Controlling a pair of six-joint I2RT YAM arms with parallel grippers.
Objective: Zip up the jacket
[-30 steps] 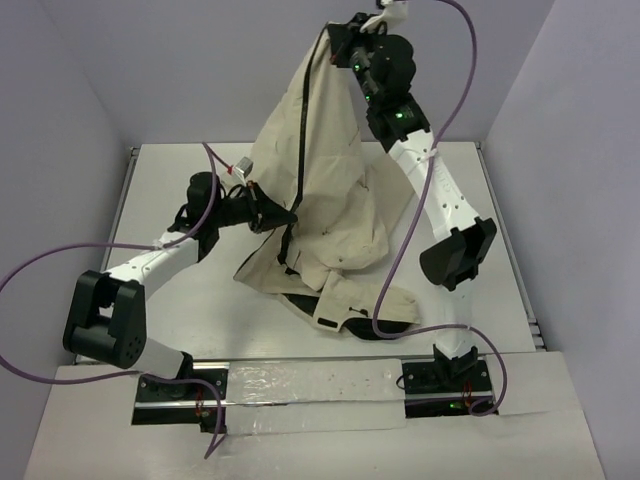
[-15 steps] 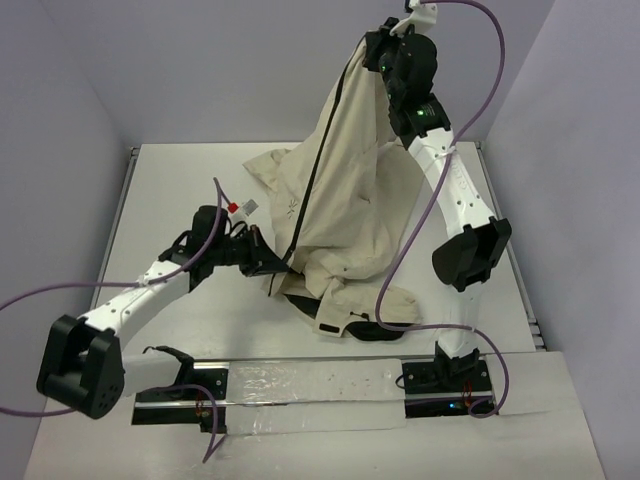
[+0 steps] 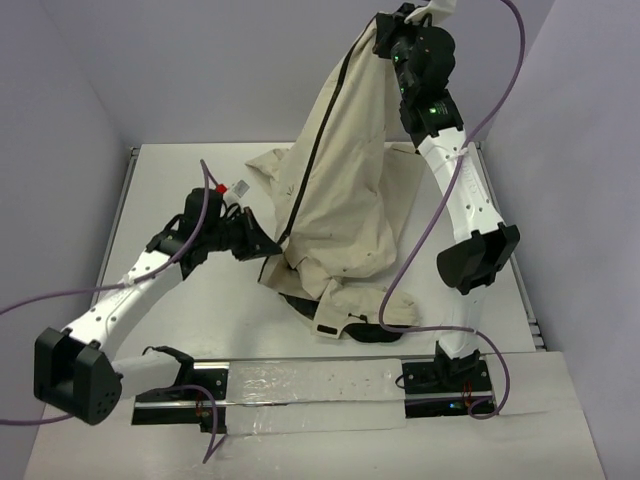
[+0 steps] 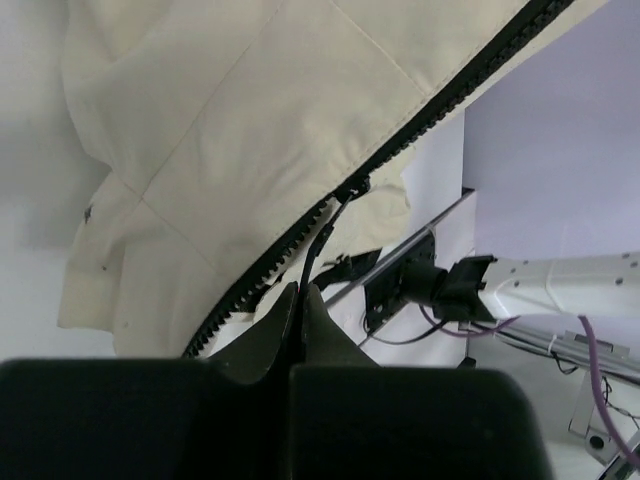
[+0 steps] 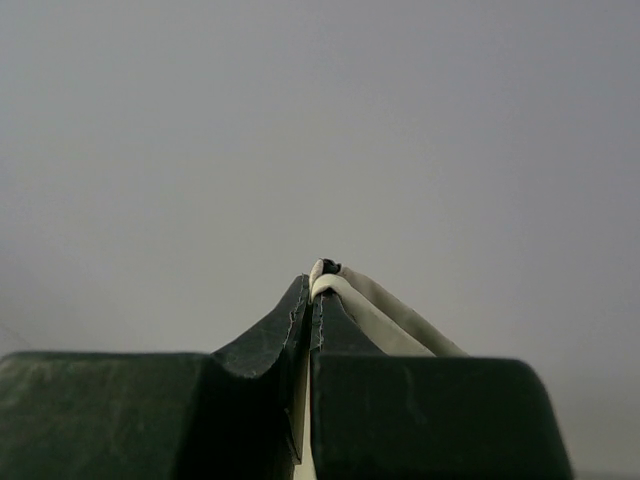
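Observation:
The beige jacket (image 3: pixel 345 190) hangs from its top, its lower part heaped on the table with black lining showing. A dark zipper line (image 3: pixel 310 160) runs down its left edge. My right gripper (image 3: pixel 388 32) is high at the back, shut on a fold of the jacket's top edge (image 5: pixel 370 305), pinched at its tips (image 5: pixel 312 285). My left gripper (image 3: pixel 265 247) is low, beside the jacket's lower left edge, shut (image 4: pixel 300 292) on the thin black zipper pull (image 4: pixel 325 235). The zipper teeth (image 4: pixel 440 100) run diagonally above it across the fabric (image 4: pixel 250 130).
The white table (image 3: pixel 170 330) has raised rails on both sides. A small white and red tag (image 3: pixel 238 187) hangs near the left wrist. Purple cables loop round both arms. The right arm's base (image 4: pixel 430 285) shows beyond the jacket in the left wrist view.
My right gripper has lifted the jacket's top higher and to the right. My left gripper has shifted towards me and left with the zipper pull, and the zipper edge now runs straighter.

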